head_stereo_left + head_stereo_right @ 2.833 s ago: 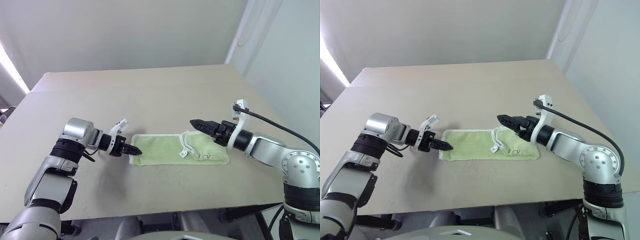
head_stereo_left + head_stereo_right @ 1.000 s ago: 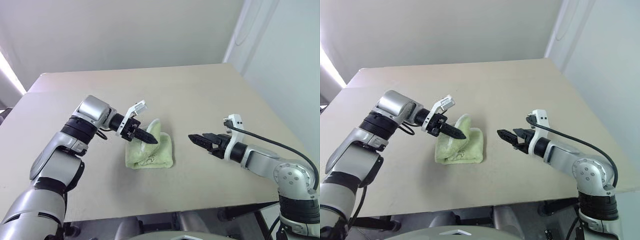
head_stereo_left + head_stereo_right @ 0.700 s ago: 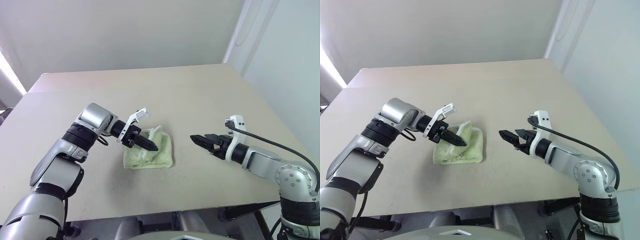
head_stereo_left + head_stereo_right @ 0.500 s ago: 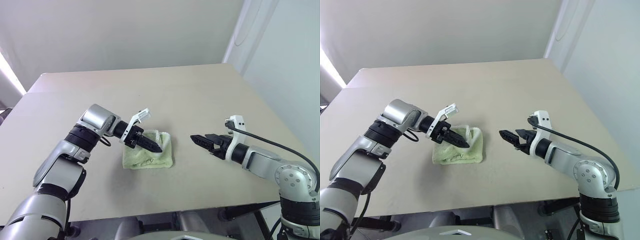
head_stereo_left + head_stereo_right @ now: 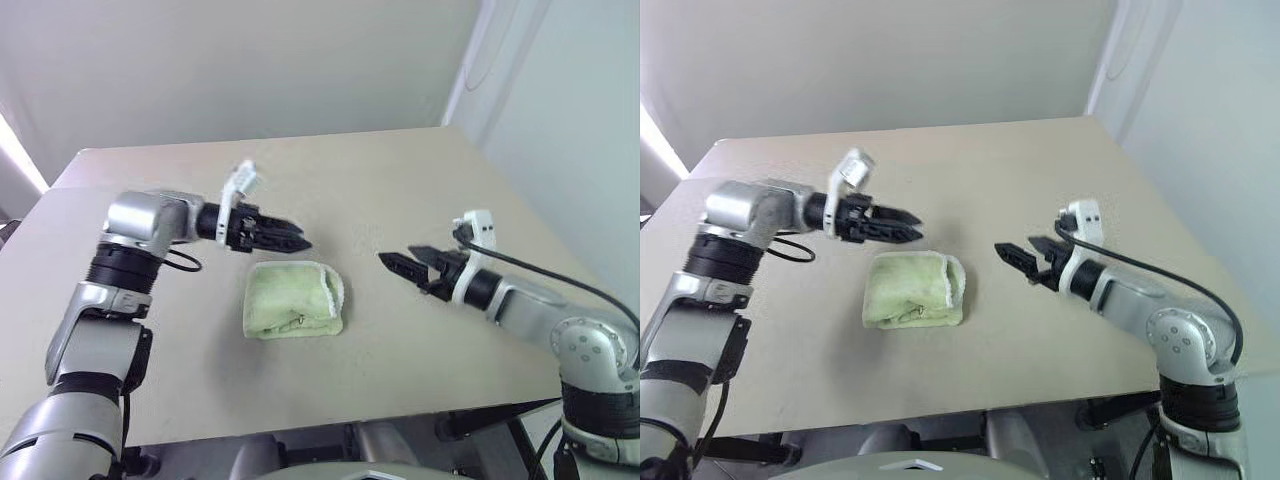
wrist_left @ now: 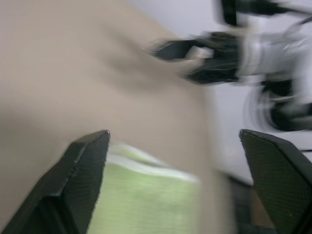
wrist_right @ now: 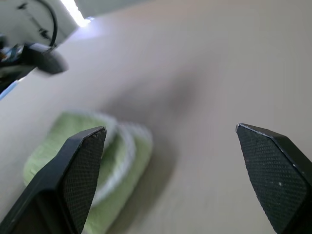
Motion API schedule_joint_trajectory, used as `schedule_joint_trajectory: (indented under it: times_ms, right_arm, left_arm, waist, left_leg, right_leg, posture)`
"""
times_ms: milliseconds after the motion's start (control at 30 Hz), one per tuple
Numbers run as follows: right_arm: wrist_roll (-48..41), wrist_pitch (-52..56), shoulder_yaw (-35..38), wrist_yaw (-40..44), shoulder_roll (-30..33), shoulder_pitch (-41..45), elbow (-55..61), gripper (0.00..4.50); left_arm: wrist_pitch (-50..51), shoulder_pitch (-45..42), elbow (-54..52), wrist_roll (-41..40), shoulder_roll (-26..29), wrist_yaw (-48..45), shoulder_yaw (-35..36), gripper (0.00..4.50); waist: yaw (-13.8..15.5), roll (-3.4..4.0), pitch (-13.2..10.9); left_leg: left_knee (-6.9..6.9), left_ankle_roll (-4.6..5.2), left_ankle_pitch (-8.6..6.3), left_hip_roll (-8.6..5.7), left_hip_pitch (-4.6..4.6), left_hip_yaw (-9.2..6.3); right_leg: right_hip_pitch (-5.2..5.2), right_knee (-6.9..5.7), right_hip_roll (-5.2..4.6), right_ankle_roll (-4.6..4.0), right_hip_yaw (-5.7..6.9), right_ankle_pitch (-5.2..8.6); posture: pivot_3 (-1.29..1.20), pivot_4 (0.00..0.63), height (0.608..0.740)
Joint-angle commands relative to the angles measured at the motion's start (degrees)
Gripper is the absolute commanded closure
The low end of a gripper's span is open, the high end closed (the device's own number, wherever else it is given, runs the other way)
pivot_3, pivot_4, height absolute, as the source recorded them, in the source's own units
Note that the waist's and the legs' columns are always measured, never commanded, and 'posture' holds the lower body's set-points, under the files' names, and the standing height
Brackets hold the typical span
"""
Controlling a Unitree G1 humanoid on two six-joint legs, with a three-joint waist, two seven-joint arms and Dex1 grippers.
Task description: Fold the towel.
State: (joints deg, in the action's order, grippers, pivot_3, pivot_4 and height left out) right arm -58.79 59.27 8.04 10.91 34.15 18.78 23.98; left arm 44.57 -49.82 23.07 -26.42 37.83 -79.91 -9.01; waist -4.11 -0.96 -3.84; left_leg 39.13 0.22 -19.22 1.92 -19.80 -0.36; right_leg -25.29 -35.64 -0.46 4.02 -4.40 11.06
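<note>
The towel (image 5: 293, 300) is a light-green terry cloth with white edging, lying folded into a small thick square in the middle of the table. My left gripper (image 5: 297, 241) hovers just behind and above it, pointing right, open and empty. In the left wrist view its fingers (image 6: 83, 180) stand wide apart over the towel (image 6: 141, 200). My right gripper (image 5: 393, 262) hangs to the right of the towel, pointing at it, open and empty. The right wrist view shows the towel (image 7: 87, 161) ahead of its spread fingers (image 7: 73, 175).
The beige table (image 5: 400, 190) has bare surface all around the towel. Its front edge (image 5: 350, 410) runs well in front of the towel, and its right edge lies just past my right arm. A pale wall stands behind.
My left gripper has opened, let go of the towel's upper flap, and lifted away behind it. The flap now lies flat on the fold. My right gripper has stayed at about the same height.
</note>
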Motion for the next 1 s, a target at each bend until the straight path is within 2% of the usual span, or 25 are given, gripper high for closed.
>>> schedule_joint_trajectory:
  times_ms: [33, 133, 300, 500, 633, 767, 1000]
  right_arm:
    - [3.9, -0.8, -5.0, 4.1, -0.2, 2.6, -0.7, 0.00]
    - [11.4, -4.9, -13.9, 8.7, -2.5, 6.8, -2.6, 0.00]
    - [18.8, -9.7, -21.0, 12.8, -8.0, 9.7, -6.7, 0.00]
    - [22.8, -11.5, -23.3, 15.7, -12.6, 8.9, -9.3, 0.00]
    - [26.4, -12.4, -26.4, 17.6, -13.6, 6.5, -10.8, 0.00]
    - [34.4, -16.0, -30.9, 16.1, -15.0, 3.6, -17.0, 0.00]
    - [40.6, -17.7, -31.2, 16.9, -15.2, 2.7, -20.0, 0.00]
  left_arm:
    - [-3.4, 0.3, 0.1, 1.0, 0.8, -0.1, 2.0, 0.01]
    - [-16.2, 6.6, -2.6, 5.1, 3.1, -1.5, 1.7, 0.01]
    - [-23.7, 13.4, -6.9, 6.4, 1.5, 0.7, 2.0, 0.01]
    - [-25.5, 18.4, -11.6, 7.7, -1.1, 3.8, 1.1, 0.01]
    - [-31.6, 21.7, -12.6, 11.4, -1.3, 3.7, -1.3, 0.01]
    - [-38.2, 23.5, -7.8, 16.0, -3.9, 7.2, -3.3, 0.01]
    - [-44.4, 24.3, -2.4, 20.1, -5.3, 8.9, -5.4, 0.01]
  waist:
    - [0.5, -0.06, 0.0]
    - [0.3, -0.04, 0.0]
    - [0.3, -0.11, 0.0]
    - [0.3, -0.14, 0.1]
    - [0.1, -0.14, 0.1]
    - [0.1, -0.14, 0.1]
    - [0.1, -0.17, 0.2]
  left_leg:
    - [0.00, 0.00, 0.00, 0.00, 0.31, -0.01]
    - [0.03, 0.00, 0.00, -0.06, 0.34, 0.04]
    - [0.03, 0.00, 0.00, -0.05, 0.30, 0.05]
    - [0.06, 0.00, 0.00, -0.06, 0.26, 0.05]
    - [0.06, 0.00, 0.00, -0.06, 0.38, 0.05]
    - [0.06, 0.00, 0.00, -0.06, 0.43, 0.04]
    - [0.07, -0.01, 0.00, -0.06, 0.56, 0.03]
  right_leg:
    - [0.01, -0.02, 0.00, 0.00, 0.00, 0.00]
    - [0.11, 0.02, -0.06, 0.01, -0.05, 0.00]
    - [0.11, 0.10, -0.08, 0.04, -0.06, -0.01]
    - [0.13, 0.09, -0.09, 0.00, -0.06, -0.06]
    - [0.22, 0.06, -0.08, 0.09, -0.06, 0.00]
    - [0.32, 0.00, -0.07, 0.10, -0.06, 0.01]
    - [0.67, -0.04, -0.07, 0.09, -0.05, 0.02]
  posture:
    - [0.00, 0.000, 0.712]
    - [0.00, 0.000, 0.712]
    - [0.00, 0.000, 0.712]
    - [0.00, 0.000, 0.712]
    - [0.00, 0.000, 0.712]
    - [0.00, 0.000, 0.712]
    - [0.00, 0.000, 0.712]
